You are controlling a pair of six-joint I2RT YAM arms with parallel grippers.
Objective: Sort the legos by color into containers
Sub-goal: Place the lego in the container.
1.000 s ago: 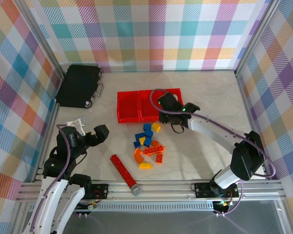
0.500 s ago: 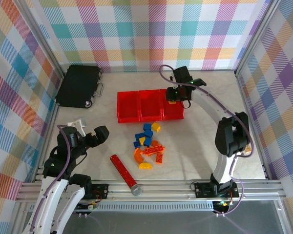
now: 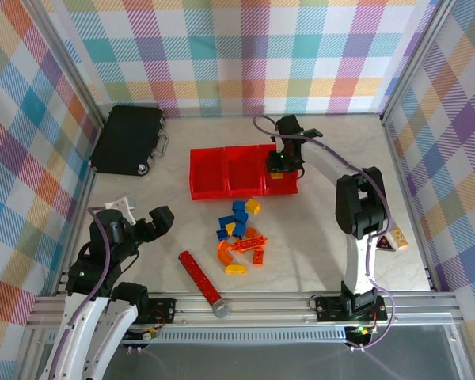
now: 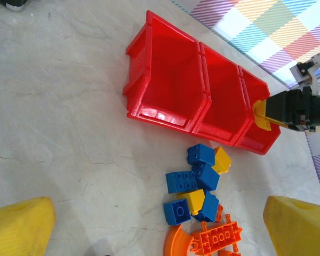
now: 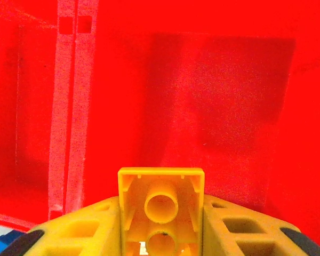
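Note:
Three joined red containers (image 3: 207,170) stand in a row at mid-table. My right gripper (image 3: 279,166) hangs over the rightmost one, shut on a yellow lego (image 5: 161,205) whose hollow underside faces the camera, with the red bin floor (image 5: 224,96) behind it. From the left wrist that yellow lego (image 4: 262,114) shows at the right bin's edge. The other legos (image 3: 241,233), blue, yellow and orange, lie in a loose pile in front of the containers, among them a blue brick (image 4: 182,180) and an orange arch (image 4: 176,242). My left gripper (image 3: 141,212) stands open at the near left, apart from the pile.
A black case with a handle (image 3: 129,138) lies at the far left. A long red cylinder with a grey end (image 3: 202,279) rests near the front edge beside the pile. A small orange object (image 3: 394,240) sits at the right. Checked walls close three sides.
My right arm has carried the yellow lego from in front of the containers around to above the rightmost bin. The left arm has shifted only slightly.

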